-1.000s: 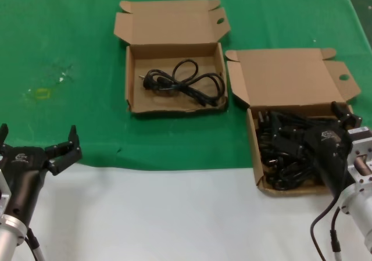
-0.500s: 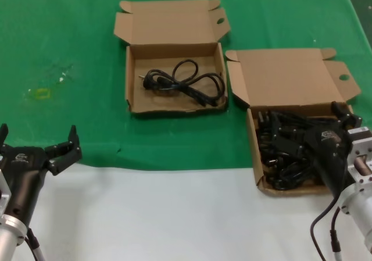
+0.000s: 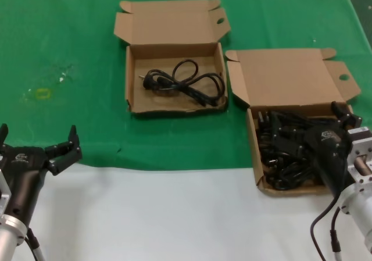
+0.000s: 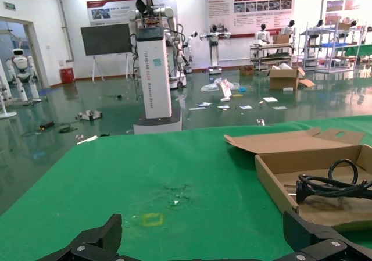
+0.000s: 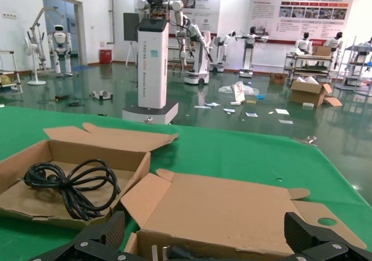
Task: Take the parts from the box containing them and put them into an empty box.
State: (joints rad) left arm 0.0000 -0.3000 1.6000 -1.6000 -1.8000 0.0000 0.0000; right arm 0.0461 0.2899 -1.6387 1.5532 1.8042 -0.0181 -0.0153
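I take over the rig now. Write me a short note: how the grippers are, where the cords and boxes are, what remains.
Left gripper: jaws open, idle at the near table edge.
Right gripper: jaws open, over the full box, holding nothing.
Pile of cords lies in that box.
One cord already lies in the far box.
Left: move the pile across.

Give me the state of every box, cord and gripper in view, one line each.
Far box: lid open, holds one coiled cord.
Near box: lid open, holds a pile of cords.
Left gripper: open, empty, at the table's near edge.
Right gripper: open, over the near box's cords.
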